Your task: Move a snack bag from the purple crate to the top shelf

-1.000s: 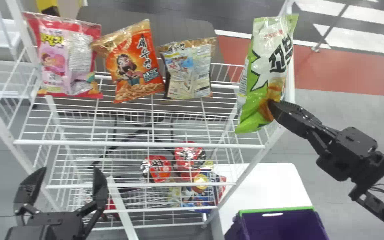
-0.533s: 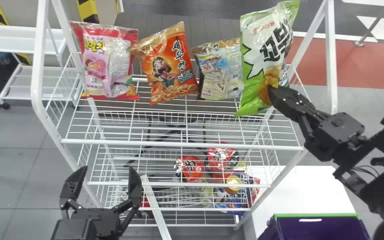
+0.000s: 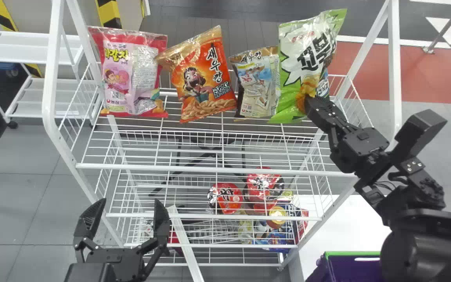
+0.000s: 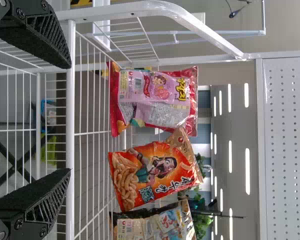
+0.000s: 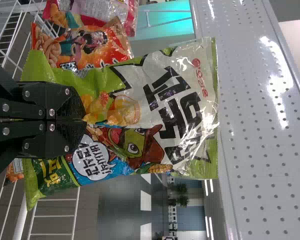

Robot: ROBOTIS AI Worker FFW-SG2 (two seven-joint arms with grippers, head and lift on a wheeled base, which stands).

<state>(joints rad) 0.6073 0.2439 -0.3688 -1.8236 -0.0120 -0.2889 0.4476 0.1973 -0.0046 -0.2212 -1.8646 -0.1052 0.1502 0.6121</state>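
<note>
Leftward and farther up in the head view than a moment before, the green-and-white snack bag now stands upright over the right part of the top shelf, the right gripper closed on its lower end. Just beside it are the tan snack bag, then the orange snack bag and the pink snack bag. Lower down, the left gripper hangs spread apart at the rack's left front, and the purple crate sits at the lower right.
</note>
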